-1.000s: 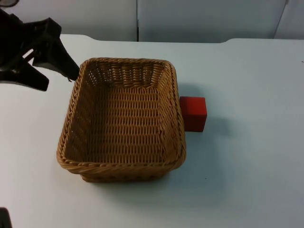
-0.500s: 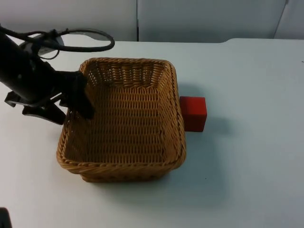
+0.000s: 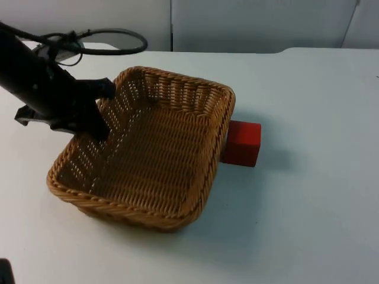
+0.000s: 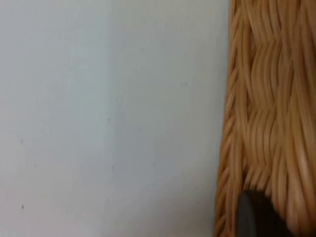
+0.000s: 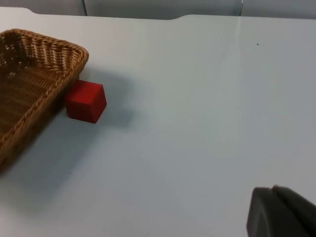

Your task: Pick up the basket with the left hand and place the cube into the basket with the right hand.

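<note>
Left gripper (image 3: pixel 98 121) fingers clamp basket (image 3: pixel 148 148) at its left rim, wall between them, basket tilted for lift. Red cube (image 3: pixel 241 143) on table (image 3: pixel 308 177) just beside basket's right wall. Right gripper (image 5: pixel 276 215) waits well away from basket; fingers shut, empty.

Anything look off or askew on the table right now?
The basket sits askew, turned and tilted, with the left claw on its left rim. The red cube lies beside its right wall on the table. No damage visible.
</note>
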`<action>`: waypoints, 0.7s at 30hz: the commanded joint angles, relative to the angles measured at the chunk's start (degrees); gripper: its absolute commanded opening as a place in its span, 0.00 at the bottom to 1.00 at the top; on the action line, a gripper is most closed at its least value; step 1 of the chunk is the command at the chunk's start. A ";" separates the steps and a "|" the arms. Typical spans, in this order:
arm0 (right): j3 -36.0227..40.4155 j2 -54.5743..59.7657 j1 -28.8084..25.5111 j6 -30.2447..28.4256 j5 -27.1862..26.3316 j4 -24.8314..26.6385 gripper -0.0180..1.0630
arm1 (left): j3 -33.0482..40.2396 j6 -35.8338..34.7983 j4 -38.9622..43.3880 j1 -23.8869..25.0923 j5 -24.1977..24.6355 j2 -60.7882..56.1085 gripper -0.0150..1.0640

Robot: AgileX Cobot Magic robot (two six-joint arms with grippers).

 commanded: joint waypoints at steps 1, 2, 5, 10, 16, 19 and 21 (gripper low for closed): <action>0.27 -0.25 0.26 -0.08 -0.39 -0.02 0.01 | -4.33 -3.61 -0.89 -0.14 4.21 -0.47 0.01; 0.27 -0.25 0.26 -0.08 -0.39 -0.02 0.01 | -4.33 -3.61 -0.89 -0.14 4.21 -0.47 0.01; 0.27 -0.25 0.26 -0.08 -0.39 -0.02 0.01 | -7.94 -6.43 -0.89 -0.14 8.43 -0.58 0.01; 0.27 -0.25 0.26 -0.08 -0.39 -0.02 0.01 | -9.06 -7.63 -1.02 -0.14 10.13 -2.76 0.01; 0.27 -0.25 0.26 -0.08 -0.39 -0.02 0.01 | -9.06 -9.09 -1.02 -0.14 10.00 -6.14 0.01; 0.27 -0.25 0.26 -0.08 -0.39 -0.02 0.01 | -9.06 -8.95 -1.02 -0.14 10.00 -7.39 0.01; 0.27 -0.25 0.26 -0.08 -0.39 -0.02 0.01 | -9.06 -8.95 -1.13 -0.14 10.00 -7.41 0.01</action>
